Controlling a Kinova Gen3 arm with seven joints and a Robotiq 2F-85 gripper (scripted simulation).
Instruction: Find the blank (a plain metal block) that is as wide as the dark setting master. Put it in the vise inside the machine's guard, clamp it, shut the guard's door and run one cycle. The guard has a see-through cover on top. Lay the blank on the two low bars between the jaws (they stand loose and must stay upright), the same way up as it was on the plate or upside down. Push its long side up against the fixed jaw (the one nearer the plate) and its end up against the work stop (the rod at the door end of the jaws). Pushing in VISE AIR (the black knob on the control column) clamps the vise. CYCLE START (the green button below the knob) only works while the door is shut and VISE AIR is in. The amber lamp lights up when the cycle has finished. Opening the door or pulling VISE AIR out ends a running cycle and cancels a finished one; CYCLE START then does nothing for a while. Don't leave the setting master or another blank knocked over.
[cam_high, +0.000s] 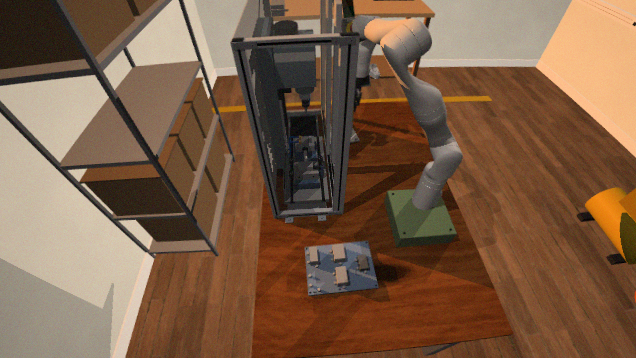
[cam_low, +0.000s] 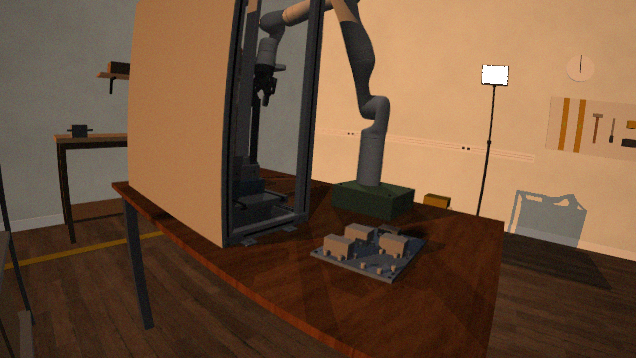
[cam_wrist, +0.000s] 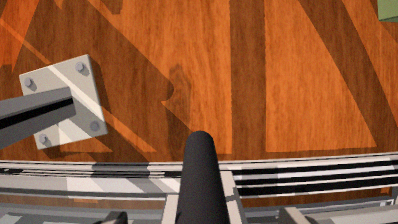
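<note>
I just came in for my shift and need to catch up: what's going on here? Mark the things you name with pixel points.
The arm (cam_high: 429, 112) (cam_low: 361, 55) is reaching beside the machine's guard (cam_high: 347, 150) (cam_low: 305, 125), its end effector (cam_high: 357, 97) (cam_low: 266, 95) (cam_wrist: 206, 216) open and holding nothing. Three light blanks (cam_high: 341, 275) (cam_low: 394, 244) and the dark setting master (cam_high: 362, 262) (cam_low: 389, 229) sit on the plate (cam_high: 325, 275) (cam_low: 382, 257).

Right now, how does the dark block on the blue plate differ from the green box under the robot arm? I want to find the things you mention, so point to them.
The dark block (cam_high: 363, 262) is far smaller than the green box (cam_high: 423, 226) (cam_low: 372, 201). The block is dark grey; the box is green. The block sits on the blue plate (cam_high: 325, 287), while the box stands on the table. Both have a boxy shape.
</note>
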